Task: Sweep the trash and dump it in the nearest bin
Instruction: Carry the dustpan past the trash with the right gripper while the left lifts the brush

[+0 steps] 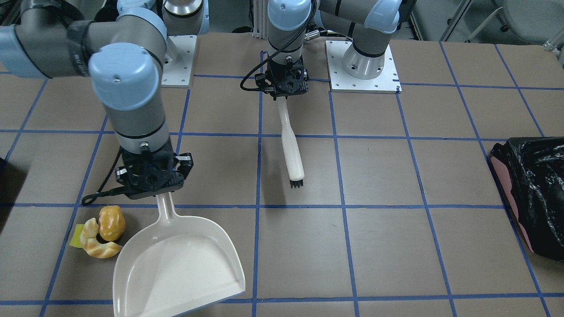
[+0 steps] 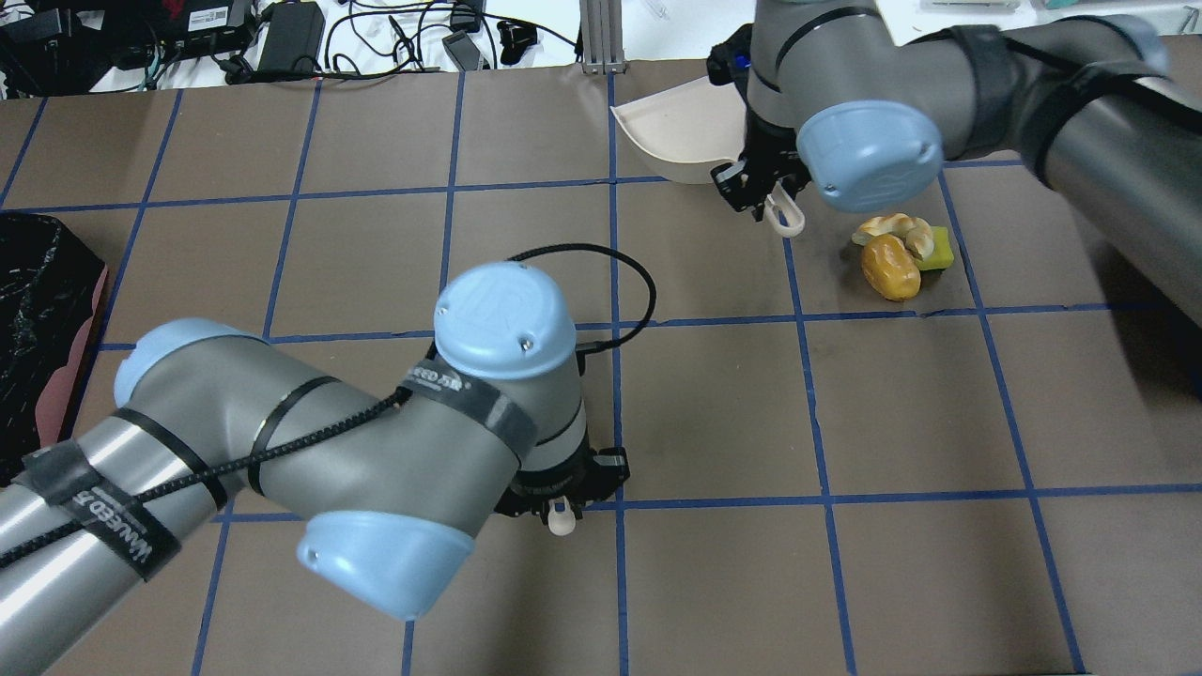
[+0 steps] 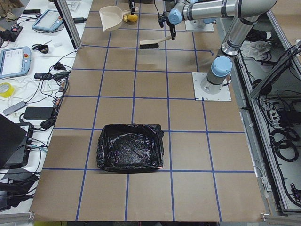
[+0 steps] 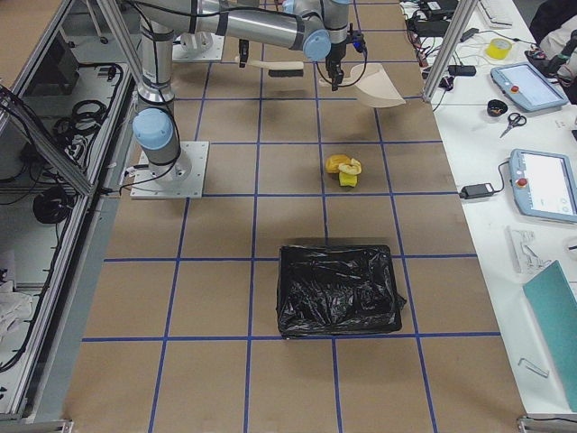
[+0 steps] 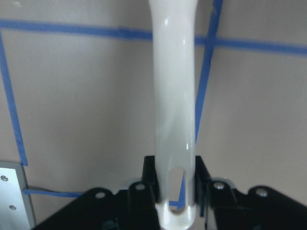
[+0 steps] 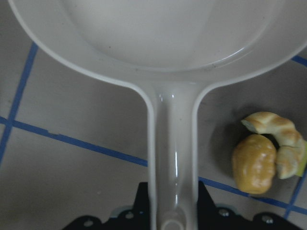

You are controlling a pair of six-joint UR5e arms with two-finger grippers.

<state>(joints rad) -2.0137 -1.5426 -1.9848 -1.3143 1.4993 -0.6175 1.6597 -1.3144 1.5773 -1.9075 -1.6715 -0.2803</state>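
The trash (image 1: 102,231) is a golden-brown roll (image 6: 254,163), a pale croissant (image 6: 278,139) and a yellow sponge (image 2: 937,252), piled on the table. My right gripper (image 1: 152,178) is shut on the handle of a cream dustpan (image 1: 176,268), which is empty and has its handle just beside the pile. Over the table's middle my left gripper (image 1: 288,83) is shut on a white brush (image 1: 291,145), bristles pointing away from the robot. The bin (image 4: 338,289), lined with a black bag, stands beyond the trash towards the table's right end.
A second bin (image 1: 533,193), pink with a crinkled black bag, stands at the table's far left end. Blue tape lines grid the brown table top (image 1: 396,246). Cables, tablets and tools lie on the side bench (image 4: 532,135).
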